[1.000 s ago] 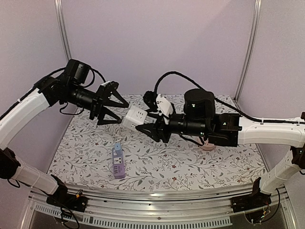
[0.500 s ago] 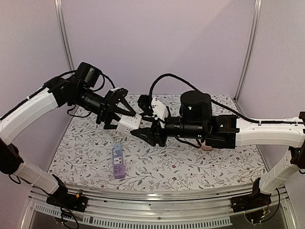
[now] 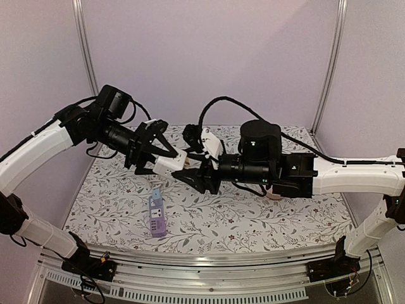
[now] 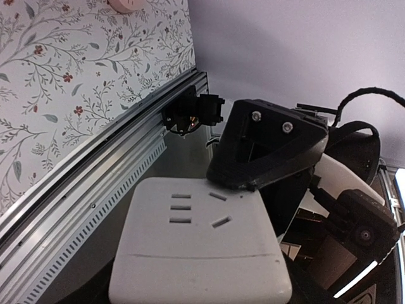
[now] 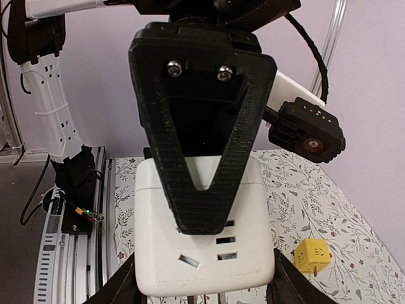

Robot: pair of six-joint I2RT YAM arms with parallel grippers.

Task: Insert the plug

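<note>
A white plug block (image 3: 169, 163) with slots in its face hangs in the air above the table, between my two grippers. My left gripper (image 3: 172, 161) comes in from the left and is closing on it. In the left wrist view the block (image 4: 196, 247) fills the space between the jaws. My right gripper (image 3: 193, 174) holds the same block from the right. In the right wrist view its dark fingers (image 5: 120, 286) flank the block (image 5: 202, 259), and a left finger lies across the face. A purple socket strip (image 3: 156, 216) lies flat on the floral cloth below.
A yellow cube adapter (image 5: 312, 255) sits on the cloth, and a pink object (image 3: 276, 194) lies under the right arm. A metal rail (image 3: 209, 259) runs along the near edge. Frame posts (image 3: 85, 38) stand at the back corners.
The left gripper, wide open beside the white block a second ago, has moved in over it and is closing. The right gripper has shifted slightly left, still holding the block.
</note>
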